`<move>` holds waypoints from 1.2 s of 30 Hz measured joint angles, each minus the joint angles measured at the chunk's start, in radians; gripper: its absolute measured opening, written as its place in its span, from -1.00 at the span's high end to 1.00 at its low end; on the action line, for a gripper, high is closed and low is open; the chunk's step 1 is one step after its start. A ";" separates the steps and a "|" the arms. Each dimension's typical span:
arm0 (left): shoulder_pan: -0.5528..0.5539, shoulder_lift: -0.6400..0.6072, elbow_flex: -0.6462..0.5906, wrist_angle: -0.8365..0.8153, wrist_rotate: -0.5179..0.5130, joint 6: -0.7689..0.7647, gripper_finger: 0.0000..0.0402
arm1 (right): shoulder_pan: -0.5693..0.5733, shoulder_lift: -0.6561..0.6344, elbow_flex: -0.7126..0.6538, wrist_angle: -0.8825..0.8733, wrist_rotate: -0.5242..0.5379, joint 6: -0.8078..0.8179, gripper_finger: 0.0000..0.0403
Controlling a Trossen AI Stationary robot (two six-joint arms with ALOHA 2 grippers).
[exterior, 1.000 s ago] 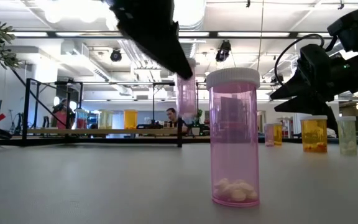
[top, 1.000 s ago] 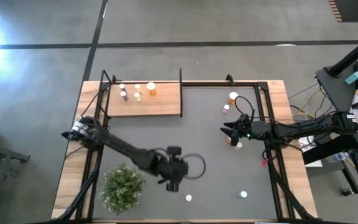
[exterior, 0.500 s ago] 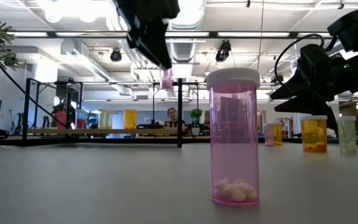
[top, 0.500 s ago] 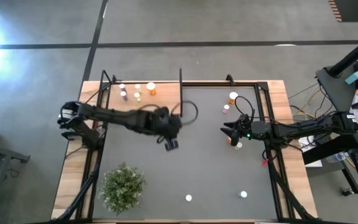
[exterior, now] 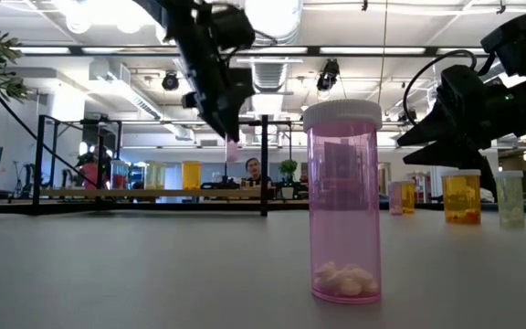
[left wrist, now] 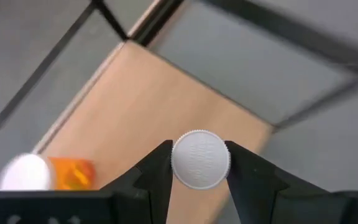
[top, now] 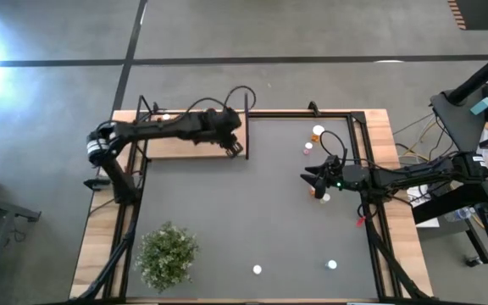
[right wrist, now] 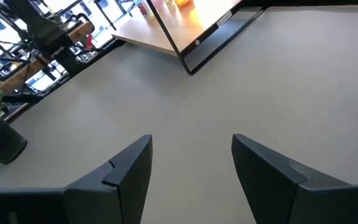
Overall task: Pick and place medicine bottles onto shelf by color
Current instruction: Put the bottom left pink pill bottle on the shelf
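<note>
1. Plant (top: pixel 167 257) sits at the table's near left corner
2. Left gripper (left wrist: pixel 199 163) grasps a white-capped pink bottle (left wrist: pixel 200 158) above the shelf (top: pixel 195 144), near an orange bottle (left wrist: pixel 67 173)
3. Right gripper (right wrist: pixel 191 168), fingers apart and empty, hovers among right-side bottles (top: pixel 317 133)

1. Left arm: reaches from its base at the table's left edge toward the far side, stretched rightward, forearm roughly level, cable looping above the wrist.
2. Left tool (top: pixel 235 146): held up in the air at the far left of the table, fingers (left wrist: pixel 157 168) pointing down, clamped on either side of a white-capped bottle (left wrist: pixel 201 159).
3. Right arm: comes in from the right edge, extended leftward, low over the table.
4. Right tool (top: pixel 309 178): hangs at the table's right side, fingers (right wrist: pixel 126 165) parted, nothing between them.
</note>
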 joint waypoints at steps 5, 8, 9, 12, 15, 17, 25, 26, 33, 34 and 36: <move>0.080 0.043 0.000 0.040 0.047 0.084 0.39 | 0.000 0.000 0.000 0.000 0.000 0.000 -0.04; 0.124 0.060 0.000 0.096 0.079 0.110 0.39 | 0.000 0.000 0.000 0.000 0.000 0.000 -0.04; 0.136 0.064 0.000 0.109 0.084 0.111 0.39 | 0.000 0.000 0.000 0.000 0.000 0.000 -0.04; 0.168 0.076 0.000 0.125 0.085 0.109 0.39 | 0.000 0.000 0.000 0.000 0.000 0.000 -0.04; 0.193 0.090 0.000 0.153 0.089 0.119 0.39 | 0.000 0.000 0.000 0.000 0.000 0.000 -0.04; 0.203 0.102 0.000 0.169 0.091 0.132 0.39 | 0.000 0.000 0.000 0.000 0.000 0.000 -0.04; 0.230 0.140 0.000 0.183 0.110 0.131 0.39 | 0.000 0.000 0.000 0.000 0.000 0.000 -0.04; 0.231 0.144 0.000 0.188 0.110 0.130 0.39 | 0.000 0.000 0.000 0.000 0.000 0.000 -0.04; 0.241 0.144 -0.002 0.195 0.110 0.157 0.39 | 0.000 0.000 0.000 0.000 0.000 0.000 -0.04; 0.243 0.144 -0.003 0.194 0.110 0.159 0.39 | 0.000 0.000 0.000 0.000 0.000 0.000 -0.04; 0.246 0.147 -0.003 0.196 0.110 0.159 0.39 | 0.000 0.000 0.000 0.000 0.000 0.000 -0.04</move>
